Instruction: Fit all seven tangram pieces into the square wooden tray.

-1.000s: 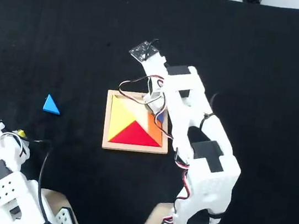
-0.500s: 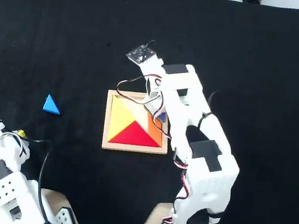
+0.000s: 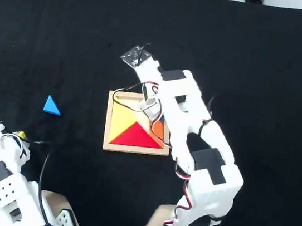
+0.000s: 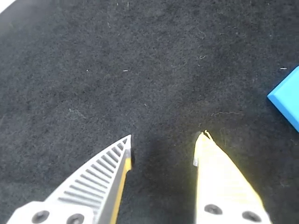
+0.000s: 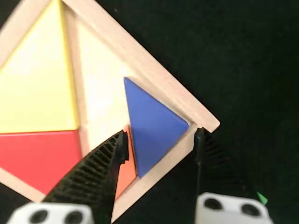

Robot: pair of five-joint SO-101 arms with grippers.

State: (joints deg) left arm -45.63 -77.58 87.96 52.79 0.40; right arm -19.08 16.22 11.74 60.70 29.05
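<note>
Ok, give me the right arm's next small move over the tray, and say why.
Probably lower and close on the blue triangle: the open jaws straddle it at the wooden tray's corner, where it touches the rim beside the orange piece and may not sit flat.

Right arm [image 3: 193, 130] over wooden tray [image 3: 107, 126], blue triangle [image 3: 52, 106] well apart
</note>
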